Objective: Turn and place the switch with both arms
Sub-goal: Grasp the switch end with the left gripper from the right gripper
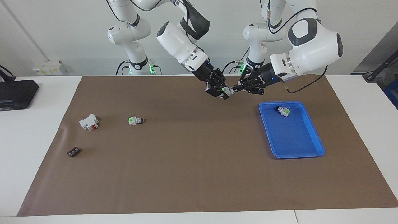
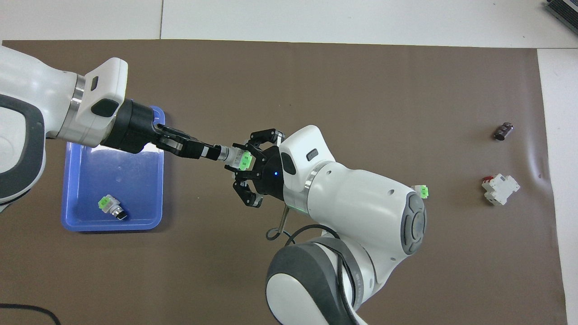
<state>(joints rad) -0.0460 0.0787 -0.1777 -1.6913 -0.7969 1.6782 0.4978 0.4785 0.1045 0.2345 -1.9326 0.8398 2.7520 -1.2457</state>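
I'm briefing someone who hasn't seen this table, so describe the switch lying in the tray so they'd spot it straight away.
Start at the blue tray on the brown mat, toward the left arm's end of the table. The switch lies near the middle of the tray's edge nearest the robots, alone in the tray. Of the three green-faced switches, it is the only one in the tray: one is held up between the two end effectors, and one lies on the bare mat.

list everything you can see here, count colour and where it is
switches: three, white with green face; one held in the air between both grippers, one in the blue tray, one on the mat toward the right arm's end
tray: one, blue, toward the left arm's end
white block with red part: one, beside the lone switch on the mat
dark brown piece: one, farther from the robots than the block
mat: one, brown, on the white table
black box: one, table edge
left gripper: shut on the held switch's knob end
right gripper: shut on its white body
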